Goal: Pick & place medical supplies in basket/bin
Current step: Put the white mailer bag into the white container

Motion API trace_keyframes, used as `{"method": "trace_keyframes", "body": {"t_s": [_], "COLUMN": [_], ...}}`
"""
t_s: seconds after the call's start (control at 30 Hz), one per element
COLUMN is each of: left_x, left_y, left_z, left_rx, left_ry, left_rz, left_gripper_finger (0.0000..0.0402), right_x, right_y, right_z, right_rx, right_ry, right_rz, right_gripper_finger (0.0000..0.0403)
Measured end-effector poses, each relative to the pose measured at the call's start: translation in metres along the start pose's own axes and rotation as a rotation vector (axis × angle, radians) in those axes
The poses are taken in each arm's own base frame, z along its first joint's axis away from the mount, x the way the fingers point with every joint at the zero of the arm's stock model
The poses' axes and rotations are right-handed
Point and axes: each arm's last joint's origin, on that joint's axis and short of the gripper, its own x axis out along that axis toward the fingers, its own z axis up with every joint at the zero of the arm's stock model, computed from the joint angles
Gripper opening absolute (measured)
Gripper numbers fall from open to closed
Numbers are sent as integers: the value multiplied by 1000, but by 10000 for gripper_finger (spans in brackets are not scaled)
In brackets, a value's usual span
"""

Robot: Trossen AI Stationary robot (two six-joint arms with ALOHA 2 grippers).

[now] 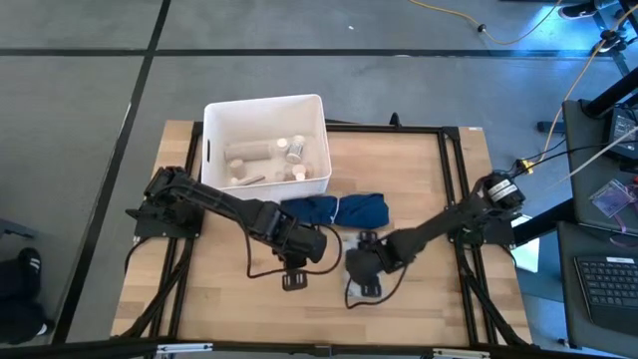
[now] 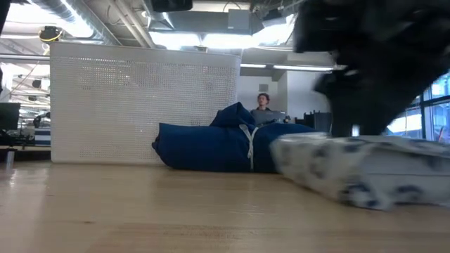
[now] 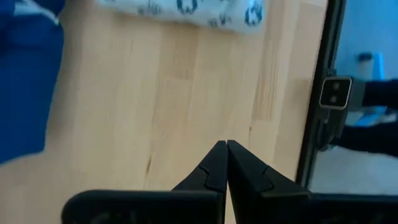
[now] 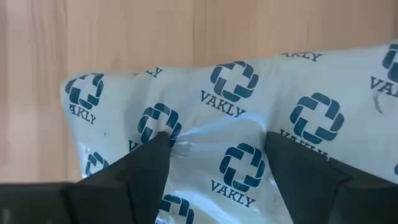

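A flat white pouch printed with blue crosses is being held by the right tool near the middle of the table's front edge. The two fingers are part open, with the pouch's bunched middle gripped between them. In the high view the right tool is covering most of the pouch, only a pale edge of which is showing below it.

The left tool is being held closed and empty, its tips meeting above bare wood; in the high view it is waiting just beside the right one, towards the front of the table.

The bin is standing at the back-left corner, with several small white items already lying inside. A blue cloth is lying between the bin and the tools.

The grasping step is judged to be done. The next move seems to call for the pouch to be handed to the left tool, and for it then to be lifted over the cloth towards the bin
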Motion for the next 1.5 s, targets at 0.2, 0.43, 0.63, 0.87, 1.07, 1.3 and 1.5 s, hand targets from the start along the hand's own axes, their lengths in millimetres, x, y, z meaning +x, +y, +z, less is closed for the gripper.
{"method": "trace_keyframes", "body": {"t_s": [0.2, 0.43, 0.63, 0.87, 1.07, 1.3, 1.5], "left_x": [1, 1, 0, 0, 2, 36, 88], "left_y": [-8, -21, -30, -36, -36, -46, -43], "left_z": [-5, -12, -19, -22, -19, -4, 12], "left_rx": [-140, -282, -337, -356, -298, -139, -110], "left_ry": [-44, -142, -255, -325, -365, -426, -375], "left_rz": [61, 145, 233, 271, 305, 328, 318], "left_gripper_finger": [3, 2, 4, 13, 68, 130, 123], "right_x": [16, 30, 11, -19, -58, -97, -96], "right_y": [-14, -12, -11, -13, -20, -37, -42], "right_z": [21, 33, 35, 37, 35, 16, -1], "right_rx": [-172, -229, -211, -154, 16, 291, 351], "right_ry": [-105, -188, -246, -292, -335, -165, 8], "right_rz": [41, 114, 156, 192, 242, 397, 367], "right_gripper_finger": [264, 264, 264, 264, 264, 264, 264]}}
